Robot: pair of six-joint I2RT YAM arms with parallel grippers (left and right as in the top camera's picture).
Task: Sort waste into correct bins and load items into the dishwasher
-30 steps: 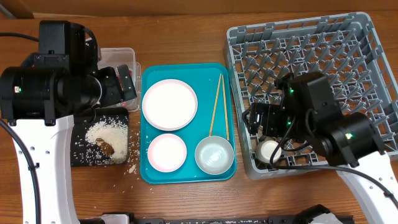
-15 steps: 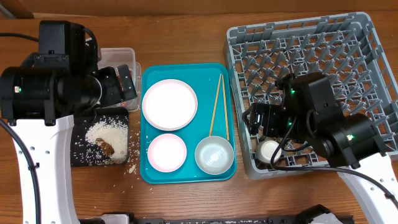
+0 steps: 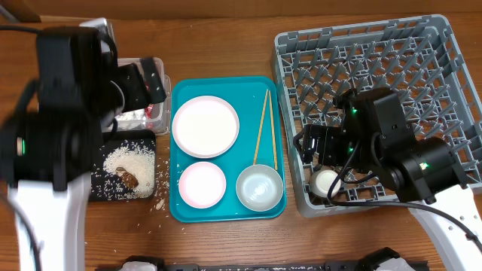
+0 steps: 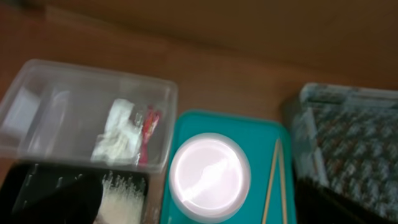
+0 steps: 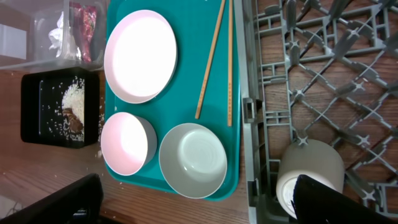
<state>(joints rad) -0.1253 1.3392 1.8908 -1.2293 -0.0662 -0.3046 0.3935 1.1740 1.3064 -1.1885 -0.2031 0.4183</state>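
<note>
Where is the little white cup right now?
Overhead view: the cup sits in the dish rack's near-left corner, just right of the bowl on the teal tray.

clear tub (image 3: pixel 157 119) part-hidden, left arm (image 3: pixel 64 113) — blurred

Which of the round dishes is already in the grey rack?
The small white cup, in the rack's corner nearest the bowl. The white plate, the pink plate and the bowl all sit on the teal tray instead.
</note>
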